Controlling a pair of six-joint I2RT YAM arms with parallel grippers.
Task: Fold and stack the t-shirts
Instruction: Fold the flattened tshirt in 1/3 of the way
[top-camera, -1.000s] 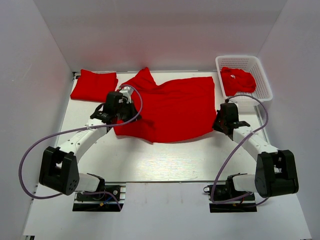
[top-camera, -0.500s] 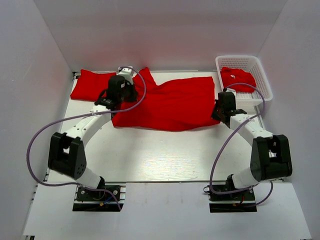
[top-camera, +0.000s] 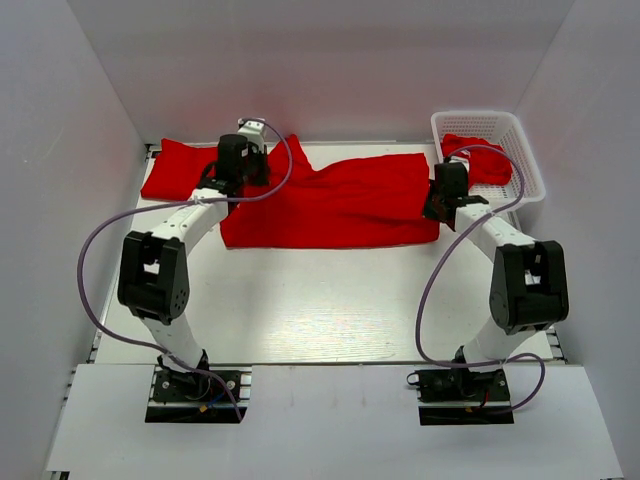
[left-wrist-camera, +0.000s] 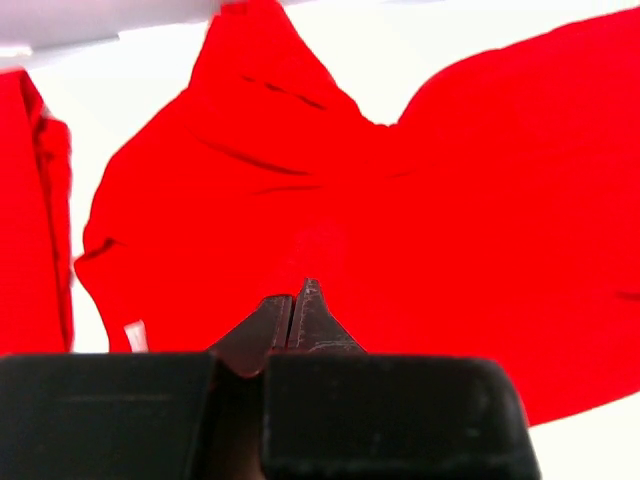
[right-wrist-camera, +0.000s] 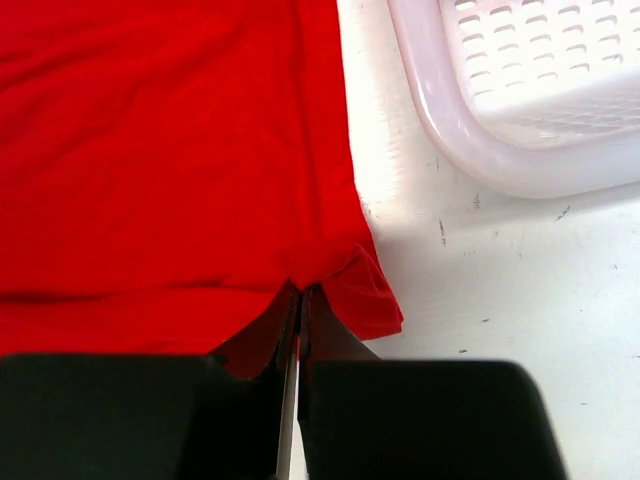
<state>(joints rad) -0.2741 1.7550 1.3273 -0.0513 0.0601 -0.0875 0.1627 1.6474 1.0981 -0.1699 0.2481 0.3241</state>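
Observation:
A red t-shirt (top-camera: 340, 205) lies doubled over across the far middle of the table. My left gripper (top-camera: 243, 178) is shut on its left part, near the sleeve; in the left wrist view the fingertips (left-wrist-camera: 297, 300) pinch the red cloth (left-wrist-camera: 420, 190). My right gripper (top-camera: 440, 200) is shut on the shirt's right edge; the right wrist view shows the tips (right-wrist-camera: 300, 296) closed on the hem corner (right-wrist-camera: 365, 290). A folded red t-shirt (top-camera: 178, 170) lies at the far left, also in the left wrist view (left-wrist-camera: 30, 200). Another red t-shirt (top-camera: 488, 160) lies in the basket.
A white mesh basket (top-camera: 533, 170) stands at the far right, close to my right gripper; its wall shows in the right wrist view (right-wrist-camera: 480, 150). White walls enclose the table on three sides. The near half of the table is bare white surface (top-camera: 330, 300).
Both grippers moved toward the far side, carrying the shirt's near edge with them. The shirt went from spread and deep to a narrower band lying folded over.

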